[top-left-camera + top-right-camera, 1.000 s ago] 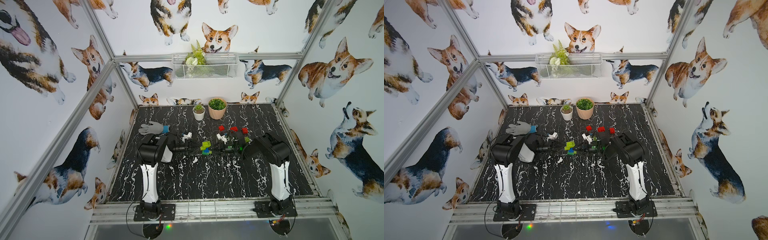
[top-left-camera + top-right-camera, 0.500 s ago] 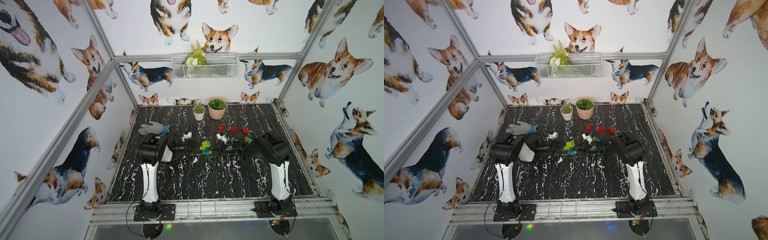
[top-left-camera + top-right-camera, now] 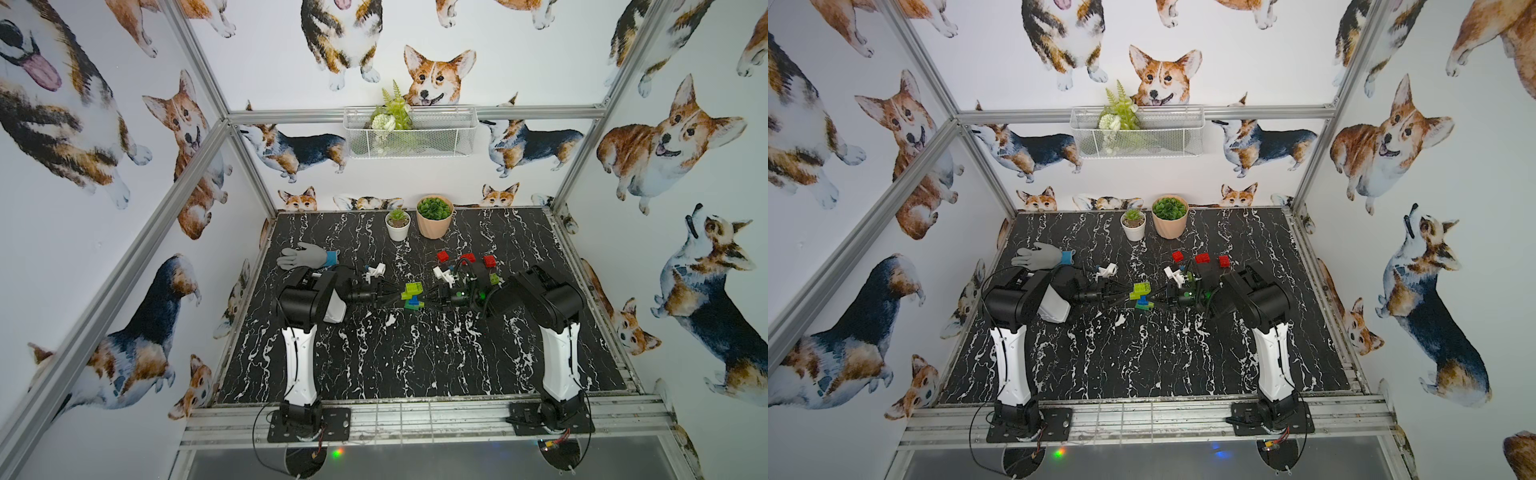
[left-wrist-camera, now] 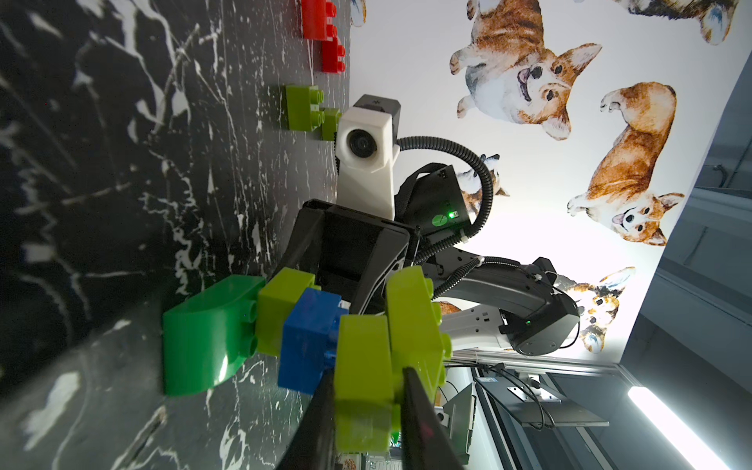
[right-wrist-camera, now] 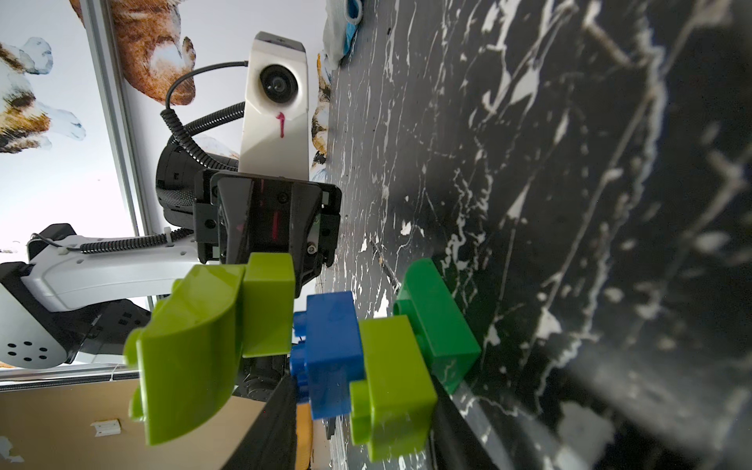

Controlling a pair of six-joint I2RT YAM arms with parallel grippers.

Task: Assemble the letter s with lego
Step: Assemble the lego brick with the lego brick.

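Lego (image 3: 412,288): set of small studded bricks, part assembled, part loose.

Assembled portion: stack of five, mid-table (image 3: 374,353) between the two arms, apparently resting on the surface. From the base upward:
- dark green brick (image 4: 207,337), curved, against the table
- lower lime brick (image 5: 390,378)
- blue brick (image 4: 309,346)
- upper lime brick (image 4: 362,378)
- curved lime brick (image 5: 187,354), on top

Staggered rather than plumb, each brick offset from its neighbour. Already reads as a rough zigzag.

Left gripper (image 4: 368,374): clamped tight on the upper lime brick, one finger on each side face.

Right gripper (image 5: 362,390): closed from the opposite side, a little wider. Spans the blue brick and the lower lime brick together, judging by its own wrist view.

Loose portion:
- three red bricks (image 3: 467,257), in a row toward the back of the table, well apart from the stack
- loose lime brick (image 3: 494,278), just beside the right arm, with possibly a second one half hidden behind it in the left wrist view

Progress, as a judgement: roughly half of the bricks joined, with a curved piece at each end of the column.

Left to do: press the held joints fully home, then add any loose pieces needed for the letter. Number of those impossible to tell.
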